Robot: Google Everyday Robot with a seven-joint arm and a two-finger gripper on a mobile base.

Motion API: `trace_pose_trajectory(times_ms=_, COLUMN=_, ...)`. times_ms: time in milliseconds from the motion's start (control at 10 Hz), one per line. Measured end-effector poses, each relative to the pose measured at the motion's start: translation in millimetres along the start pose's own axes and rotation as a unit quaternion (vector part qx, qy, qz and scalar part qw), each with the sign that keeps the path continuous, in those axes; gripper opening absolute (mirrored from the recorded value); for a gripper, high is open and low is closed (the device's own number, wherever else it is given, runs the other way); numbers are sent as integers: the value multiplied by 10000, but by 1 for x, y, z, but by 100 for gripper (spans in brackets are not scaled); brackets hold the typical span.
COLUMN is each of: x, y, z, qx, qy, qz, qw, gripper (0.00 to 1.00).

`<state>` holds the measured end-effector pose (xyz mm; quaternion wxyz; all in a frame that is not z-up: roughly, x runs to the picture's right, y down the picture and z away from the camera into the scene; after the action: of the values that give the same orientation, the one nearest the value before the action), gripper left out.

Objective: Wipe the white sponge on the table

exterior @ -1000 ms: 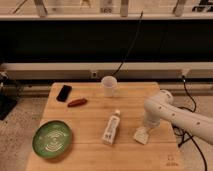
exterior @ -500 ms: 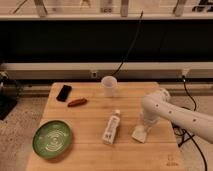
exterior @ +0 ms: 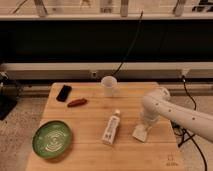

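Observation:
The white sponge (exterior: 139, 134) lies flat on the light wooden table (exterior: 90, 117), right of the middle. My gripper (exterior: 143, 125) points straight down from the white arm that reaches in from the right. It sits on top of the sponge, shut on it, and presses it against the tabletop. The arm hides the sponge's far edge.
A white labelled bottle (exterior: 111, 128) lies just left of the sponge. A translucent cup (exterior: 109, 86) stands at the back. A green plate (exterior: 52, 139) sits front left. A black phone (exterior: 64, 93) and a reddish-brown oblong object (exterior: 77, 102) lie back left.
My gripper and the sponge have slid together a little to the left across the table, toward the bottle. Nothing else moved.

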<state>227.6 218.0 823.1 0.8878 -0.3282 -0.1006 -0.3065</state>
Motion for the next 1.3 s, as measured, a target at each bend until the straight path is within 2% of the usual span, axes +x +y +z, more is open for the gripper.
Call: trace_pose_trajectory(times_ms=1300, x=11, y=-10, z=0, qx=-126, qy=-46, qz=-72, qw=9999, gripper=0)
